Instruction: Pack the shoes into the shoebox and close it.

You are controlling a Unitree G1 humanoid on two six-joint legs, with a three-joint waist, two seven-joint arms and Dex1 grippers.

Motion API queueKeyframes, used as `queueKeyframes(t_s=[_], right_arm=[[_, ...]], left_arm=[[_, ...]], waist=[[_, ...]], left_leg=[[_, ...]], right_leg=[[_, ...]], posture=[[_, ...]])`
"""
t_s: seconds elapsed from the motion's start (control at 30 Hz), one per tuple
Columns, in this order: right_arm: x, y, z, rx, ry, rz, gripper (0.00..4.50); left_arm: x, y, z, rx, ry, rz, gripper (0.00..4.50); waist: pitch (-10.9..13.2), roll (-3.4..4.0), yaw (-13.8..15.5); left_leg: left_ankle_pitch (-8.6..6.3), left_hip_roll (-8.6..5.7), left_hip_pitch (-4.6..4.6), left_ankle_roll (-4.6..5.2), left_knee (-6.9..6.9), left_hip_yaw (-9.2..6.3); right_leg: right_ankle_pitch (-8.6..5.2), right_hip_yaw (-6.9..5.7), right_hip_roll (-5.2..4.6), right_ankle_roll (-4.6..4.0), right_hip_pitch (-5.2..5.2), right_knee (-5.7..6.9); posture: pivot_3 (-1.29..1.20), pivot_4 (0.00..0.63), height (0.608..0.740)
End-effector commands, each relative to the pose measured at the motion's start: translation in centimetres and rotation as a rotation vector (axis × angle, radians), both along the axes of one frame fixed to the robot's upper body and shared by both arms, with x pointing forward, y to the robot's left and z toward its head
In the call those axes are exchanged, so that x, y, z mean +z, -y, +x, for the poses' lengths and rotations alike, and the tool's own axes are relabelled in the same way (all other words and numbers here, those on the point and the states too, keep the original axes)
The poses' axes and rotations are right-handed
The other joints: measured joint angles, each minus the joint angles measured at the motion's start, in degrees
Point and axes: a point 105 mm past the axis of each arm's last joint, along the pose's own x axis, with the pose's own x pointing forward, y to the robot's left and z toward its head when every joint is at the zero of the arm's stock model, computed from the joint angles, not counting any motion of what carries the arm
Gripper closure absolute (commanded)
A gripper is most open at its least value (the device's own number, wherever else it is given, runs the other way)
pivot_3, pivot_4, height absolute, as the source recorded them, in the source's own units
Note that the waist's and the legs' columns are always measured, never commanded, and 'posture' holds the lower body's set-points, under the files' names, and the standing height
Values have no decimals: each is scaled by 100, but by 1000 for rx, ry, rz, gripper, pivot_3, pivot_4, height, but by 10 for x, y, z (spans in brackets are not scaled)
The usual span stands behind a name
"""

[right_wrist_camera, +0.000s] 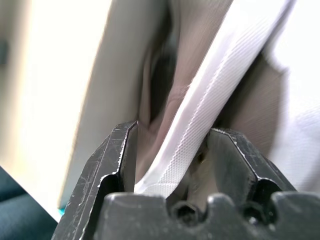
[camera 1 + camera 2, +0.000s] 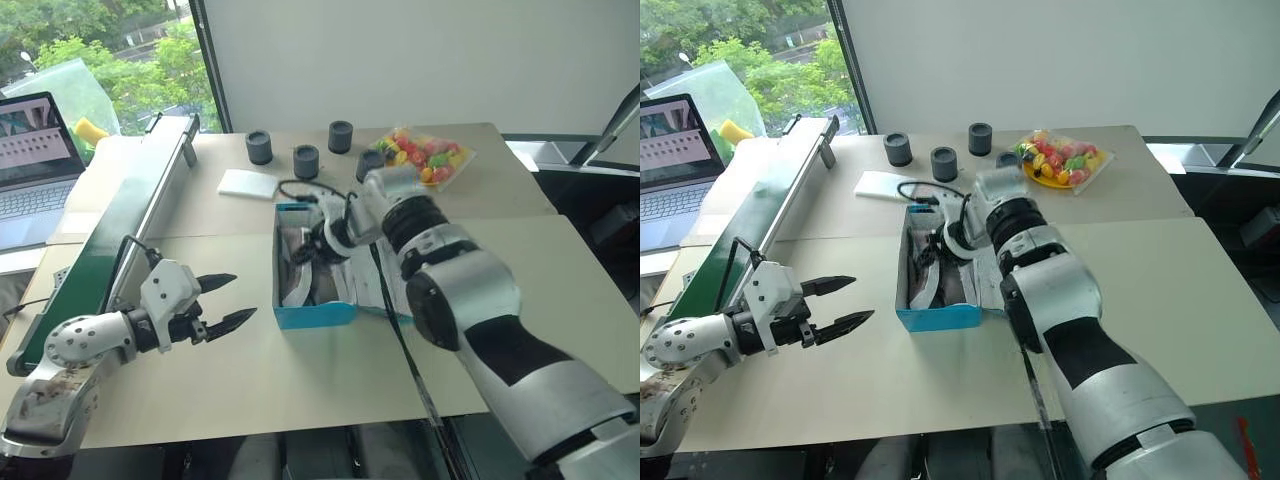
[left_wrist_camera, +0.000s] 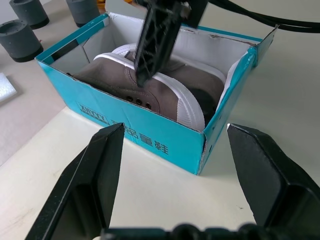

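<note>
Bright blue cardboard marked the middle of the scene: the rectangular shoebox (image 2: 312,290) with its white inside stood open on the pale beige table (image 2: 250,380), lid folded back on its right side. Inside the box lay the grey-brown fabric sneakers with off-white soles (image 3: 165,92), tucked side by side and reaching nearly from one end wall to the other.

The right gripper (image 2: 940,240) reached down into the middle of the box from its right side. In the right wrist view its two black fingers (image 1: 112,160) stood a little apart, with the white edge of a sneaker running between them; whether they pinched it or merely straddled it I could not tell.

The left gripper (image 2: 222,300) hung over the table to the left of the box, well apart from it, pointing toward its near left wall. Its two black fingers were spread wide with nothing between them.

Beyond the box, on the far part of the table, lay a flat white pad (image 2: 248,183), and past that stood several dark grey cylinders (image 2: 306,160). Beyond the box and to its right sat a clear bag of bright sweets (image 2: 428,157). Far to the left of the box ran a long green conveyor belt (image 2: 120,230), with an open laptop (image 2: 35,165) beyond that.
</note>
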Motion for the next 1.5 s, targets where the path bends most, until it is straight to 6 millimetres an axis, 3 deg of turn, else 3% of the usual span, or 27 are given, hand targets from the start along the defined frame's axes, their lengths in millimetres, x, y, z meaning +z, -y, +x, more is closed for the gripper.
queueKeyframes(t_s=[0.03,0.2,0.3,0.37,0.47,0.6,0.7,0.83,0.97,1.03,1.23,1.4,1.5], right_arm=[[40,0,11,-45,98,111,1913],[68,13,10,-17,186,212,1913],[71,20,-16,146,220,289,2579],[71,30,-38,252,253,322,3285],[70,53,-93,501,228,417,4282],[40,93,-160,722,131,403,4460],[4,106,-177,741,95,274,4460],[-55,107,-160,613,189,-8,4460],[-91,102,-117,238,277,-103,4460],[-107,109,-111,149,316,-196,4460],[-122,136,-101,-167,355,-322,4460],[-129,175,-93,-479,420,-508,4460],[-130,185,-89,-659,462,-478,4460]], left_arm=[[6,3,0,-10,23,6,1032],[10,1,2,-10,30,8,1032],[10,1,3,-11,29,7,1032],[9,1,4,-14,27,6,1032],[8,1,6,-19,25,4,1032],[7,2,10,-31,21,5,1032],[8,3,12,-44,19,8,1032],[9,3,14,-57,19,16,1032],[10,4,16,-69,18,22,1032],[10,4,16,-74,17,24,1032],[16,2,18,-80,22,30,1032],[19,4,22,-93,25,32,1032],[20,7,23,-103,27,29,1032]], waist=[[0,0,-2],[0,-1,10],[0,-2,45],[0,-2,66],[8,2,152],[16,9,190],[16,6,161],[15,1,109],[10,-9,133],[10,-9,188],[-18,-54,280],[-17,-49,299],[-17,-50,292]], left_leg=[[0,0,0,0,0,1],[0,-1,-6,0,2,1],[0,0,-7,0,2,-5],[0,-2,-7,0,4,-10],[0,-3,-15,1,8,-16],[0,-3,-10,1,10,-17],[-1,-1,3,2,12,-12],[-1,16,31,1,14,18],[2,25,28,-3,21,23],[3,18,21,-4,21,17],[1,2,13,-4,22,2],[3,2,29,-4,22,5],[3,1,29,-4,21,9]], right_leg=[[0,1,-1,0,1,-1],[0,-1,-1,0,0,-1],[0,-7,-1,1,6,-8],[-1,-9,-4,3,10,-8],[-2,-14,-6,4,7,-10],[-5,-17,-4,8,14,-14],[-6,-17,-3,10,30,-22],[-28,7,6,46,38,-16],[-25,15,19,44,31,-10],[-16,19,16,28,24,0],[-5,6,-10,19,34,-10],[-6,6,2,24,41,-9],[-7,10,2,24,38,-7]], posture=[[0,150,736],[0,150,736],[0,150,736],[0,150,736],[0,150,736],[0,150,736],[0,150,736],[0,150,736],[0,150,736],[0,150,736],[0,150,736],[0,150,736],[0,150,736]])
